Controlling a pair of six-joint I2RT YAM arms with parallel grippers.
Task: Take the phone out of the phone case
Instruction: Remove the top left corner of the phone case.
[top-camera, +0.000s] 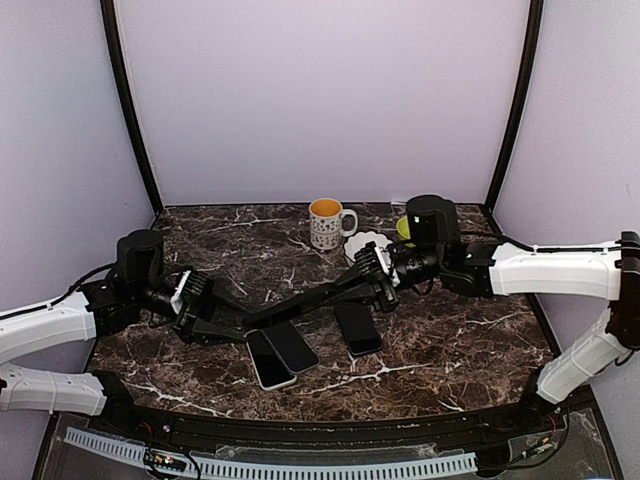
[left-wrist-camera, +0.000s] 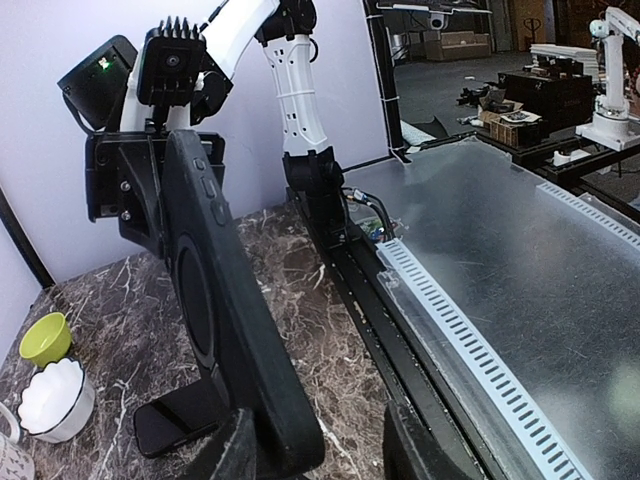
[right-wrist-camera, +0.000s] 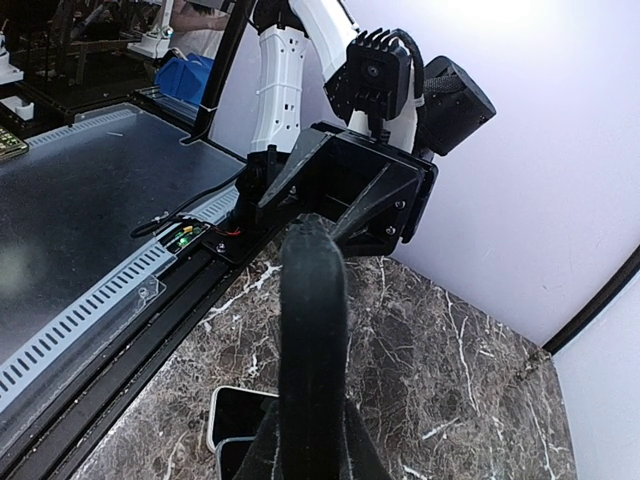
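Over the middle of the desk (top-camera: 450, 340), the right hand (top-camera: 380, 272) clenches one end of the phone case (top-camera: 310, 300), the left hand (left-wrist-camera: 318, 455) straddling the other end, released

Marble table (top-camera: 450, 345) carries mug (top-camera: 327, 222), white bowl (top-camera: 366, 243), green bowl (top-camera: 403, 228), three phones (top-camera: 357, 328).

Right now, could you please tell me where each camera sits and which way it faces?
Top external: above and behind the bases, looking down on the table; left arm and right arm show, phone case between them.
Left wrist: on the left arm, looking along the phone case at the right gripper; own fingers at bottom.
Right wrist: on the right arm, facing the left gripper; own fingers at bottom.
All share the phone case.
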